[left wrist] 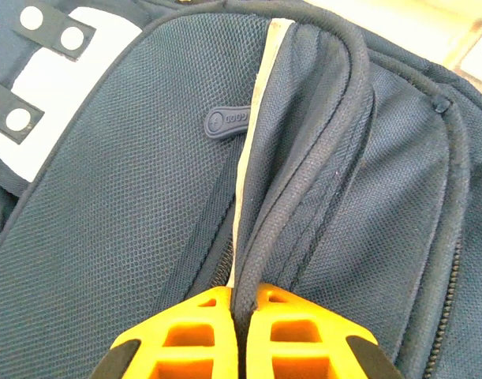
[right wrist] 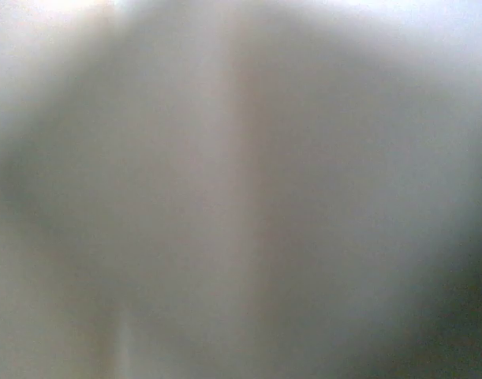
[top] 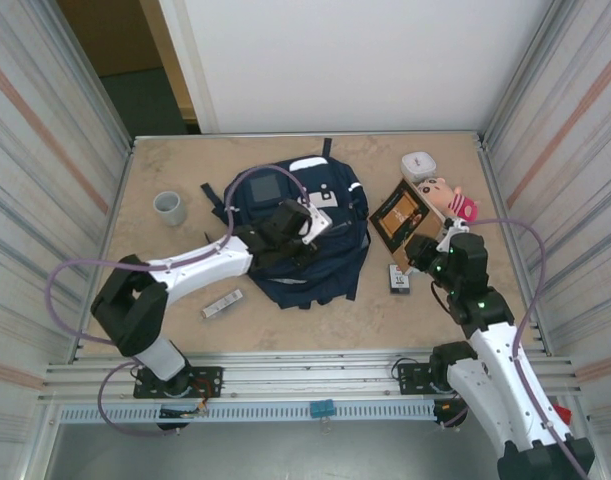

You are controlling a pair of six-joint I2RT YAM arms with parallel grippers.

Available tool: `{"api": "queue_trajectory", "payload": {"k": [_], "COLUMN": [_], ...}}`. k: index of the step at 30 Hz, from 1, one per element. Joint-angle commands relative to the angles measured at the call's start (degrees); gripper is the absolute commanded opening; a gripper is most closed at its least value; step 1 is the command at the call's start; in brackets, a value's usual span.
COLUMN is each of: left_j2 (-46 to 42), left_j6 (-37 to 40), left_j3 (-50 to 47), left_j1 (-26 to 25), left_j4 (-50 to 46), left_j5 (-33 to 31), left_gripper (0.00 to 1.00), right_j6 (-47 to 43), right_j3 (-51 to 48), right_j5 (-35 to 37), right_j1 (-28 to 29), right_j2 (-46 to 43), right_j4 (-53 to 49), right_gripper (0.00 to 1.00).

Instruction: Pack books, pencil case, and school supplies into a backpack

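Lying at the middle of the table [top: 185, 160], the backpack [top: 337, 262] is pinched along a piped seam by the left gripper [left wrist: 239, 306], its jaws pressed together on the fabric. The right gripper [top: 423, 252] is placed beside the book [top: 397, 212]; whether it is spread cannot be told.

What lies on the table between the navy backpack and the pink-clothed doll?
A dark-covered book with an orange-brown border sits between the backpack and the doll. The top external view shows it.
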Motion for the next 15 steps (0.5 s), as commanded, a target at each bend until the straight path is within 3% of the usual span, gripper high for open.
{"api": "queue_trajectory", "payload": {"k": [1, 3, 8, 15], "left_j2": [-3.28, -2.87, -0.94, 0.79], "left_j6": [-5.69, -4.62, -3.7, -3.12], "left_j3": [4.9, 8.83, 18.37, 24.1], "left_j1": [2.53, 2.87, 4.96, 7.61], "left_j4": [-1.51, -3.68, -9.17, -11.66], "left_j5": [2.89, 3.53, 6.3, 8.09], "left_gripper": [0.0, 0.0, 0.0, 0.0], "right_j6": [3.58, 5.71, 14.39, 24.91], "right_j3": [4.83, 5.21, 1.66, -4.17], "right_j5": [0.57, -0.3, -11.69, -13.62], "right_j1": [-1.79, -1.85, -0.98, 5.98], "right_j2": [-4.5, -6.6, -8.35, -4.99], "right_j4": [-4.54, -8.05, -8.21, 4.65], "right_gripper": [0.0, 0.0, 0.0, 0.0]}}
